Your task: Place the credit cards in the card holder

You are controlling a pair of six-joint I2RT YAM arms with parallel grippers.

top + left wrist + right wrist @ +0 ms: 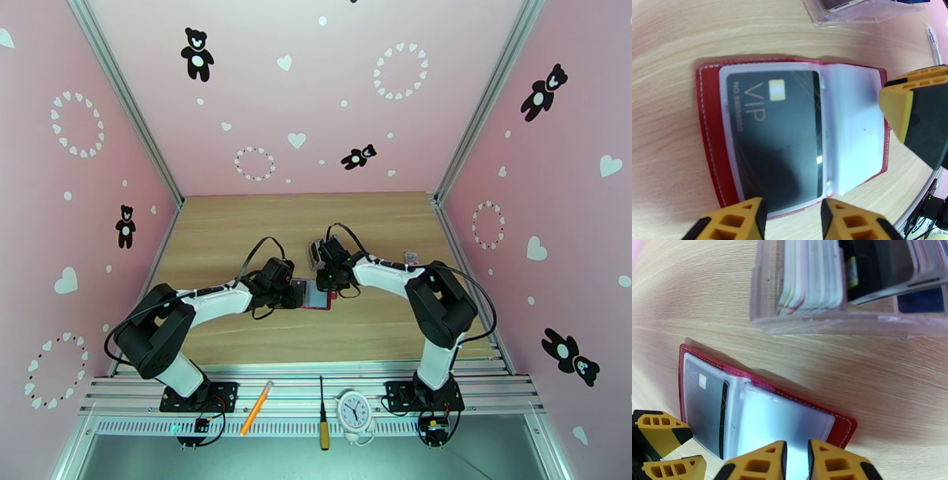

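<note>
At the middle of the counter (237, 229) the card holder (709, 130) lies open and flat, with a dark card (778, 134) marked VIP in its left clear pocket. The left pincer (794, 221) is spread at the holder's near edge. The right pincer (796, 461) is almost closed over the other pocket leaf; I cannot tell whether it grips it. A clear slotted stand (809, 321) holding more cards sits just beyond.

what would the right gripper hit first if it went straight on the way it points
Probably the empty clear pocket of the wallet, just ahead of the right gripper; depth is unclear, so it may be touching. The card stand lies farther on.
</note>
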